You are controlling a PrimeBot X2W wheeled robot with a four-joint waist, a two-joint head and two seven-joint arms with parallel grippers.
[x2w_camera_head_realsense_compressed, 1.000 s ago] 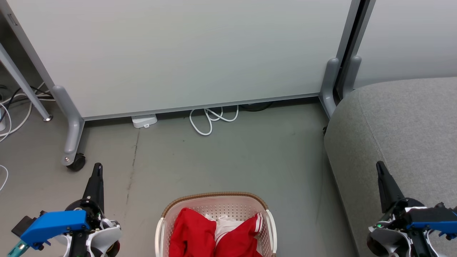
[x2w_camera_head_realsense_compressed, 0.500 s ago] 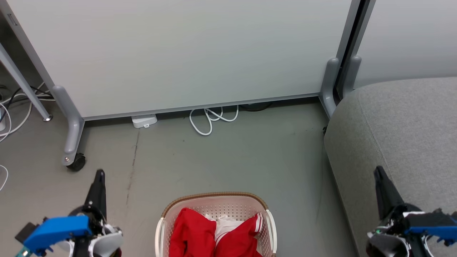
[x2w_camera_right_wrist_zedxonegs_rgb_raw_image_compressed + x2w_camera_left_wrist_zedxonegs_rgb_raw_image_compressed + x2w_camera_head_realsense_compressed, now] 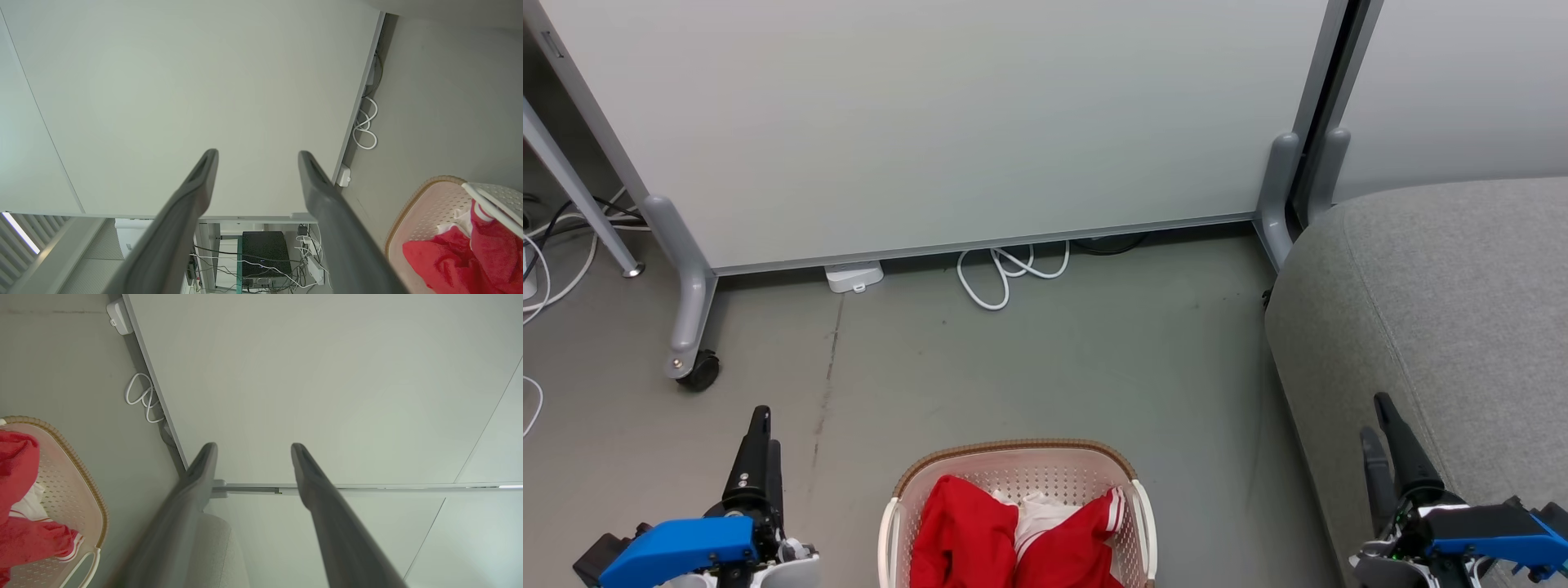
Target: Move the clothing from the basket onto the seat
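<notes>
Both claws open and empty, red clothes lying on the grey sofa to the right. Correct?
No. The red clothes are in the basket on the floor, not on the grey sofa, as the head view shows. The left claw and right claw are open and empty.

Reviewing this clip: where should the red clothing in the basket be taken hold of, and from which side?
Probably a bunched fold of the left red garment, from straight above. The basket walls enclose the pile on all sides and only the top is open; the crumpled cloth offers ridges that look easy to pinch.
</notes>
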